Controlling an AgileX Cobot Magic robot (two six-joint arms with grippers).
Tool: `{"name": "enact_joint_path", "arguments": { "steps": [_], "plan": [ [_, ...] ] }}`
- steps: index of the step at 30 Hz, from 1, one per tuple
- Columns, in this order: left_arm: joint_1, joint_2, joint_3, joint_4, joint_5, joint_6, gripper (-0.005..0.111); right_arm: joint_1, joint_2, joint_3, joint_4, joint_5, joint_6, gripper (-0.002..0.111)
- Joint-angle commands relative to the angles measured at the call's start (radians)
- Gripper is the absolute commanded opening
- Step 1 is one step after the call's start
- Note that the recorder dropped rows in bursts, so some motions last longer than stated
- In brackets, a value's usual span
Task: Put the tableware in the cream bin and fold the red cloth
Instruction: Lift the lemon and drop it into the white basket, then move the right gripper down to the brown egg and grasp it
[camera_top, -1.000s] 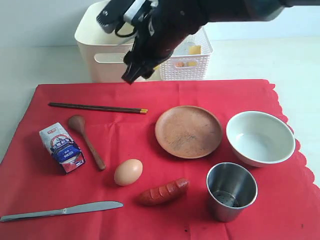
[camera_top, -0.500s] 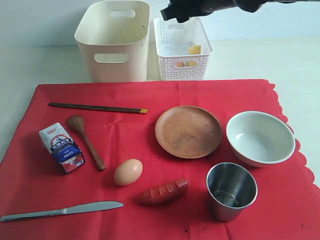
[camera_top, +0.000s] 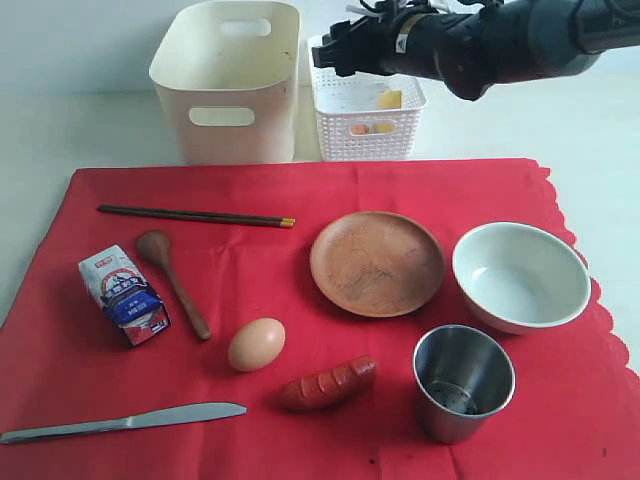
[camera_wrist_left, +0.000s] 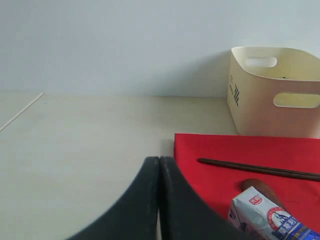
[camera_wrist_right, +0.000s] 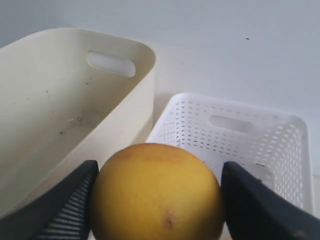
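The red cloth (camera_top: 300, 180) lies flat and carries the chopsticks (camera_top: 195, 216), wooden spoon (camera_top: 175, 280), knife (camera_top: 120, 423), wooden plate (camera_top: 377, 263), white bowl (camera_top: 520, 277) and steel cup (camera_top: 463, 382). Behind the cloth stands the cream bin (camera_top: 228, 85), with nothing showing inside it. My right gripper (camera_top: 340, 45) hangs over the white lattice basket (camera_top: 365, 100), beside the bin. In its wrist view the right gripper (camera_wrist_right: 157, 172) is shut on a round yellow fruit (camera_wrist_right: 157, 195). My left gripper (camera_wrist_left: 159, 162) is shut and empty over bare table, off the cloth's corner near the chopsticks (camera_wrist_left: 260, 169).
A blue-white carton (camera_top: 123, 295), an egg (camera_top: 256, 344) and a sausage (camera_top: 327, 384) also lie on the cloth. Small yellow food pieces sit in the basket. Pale table surrounds the cloth, with a wall behind.
My right arm has swung back and to the right, from in front of the cream bin to above the white basket. Nothing on the cloth has moved.
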Motion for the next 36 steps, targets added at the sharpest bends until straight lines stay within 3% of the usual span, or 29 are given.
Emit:
{"name": "enact_joint_path", "arguments": {
  "steps": [1,14,23,27,32,36],
  "plan": [
    [0.002,-0.006,0.000,-0.002,-0.002,0.002,0.000,-0.020,0.015,-0.003,0.162,-0.038,-0.069,0.011],
    [0.002,-0.006,0.000,-0.002,-0.002,0.002,0.000,-0.020,0.036,-0.003,0.160,-0.051,-0.137,0.065],
    [0.002,-0.006,0.000,-0.002,-0.002,0.002,0.000,-0.020,0.036,-0.003,0.160,-0.122,-0.137,0.083],
    [0.002,-0.006,0.000,-0.002,-0.002,0.002,0.000,-0.020,0.008,-0.003,0.157,-0.077,-0.146,0.084],
    [0.002,-0.006,0.000,-0.002,-0.002,0.002,0.000,-0.020,-0.114,-0.003,0.160,0.180,-0.146,0.077],
    [0.002,-0.006,0.000,-0.002,-0.002,0.002,0.000,-0.020,-0.227,-0.003,0.160,0.400,-0.146,0.052]
  ]
}}
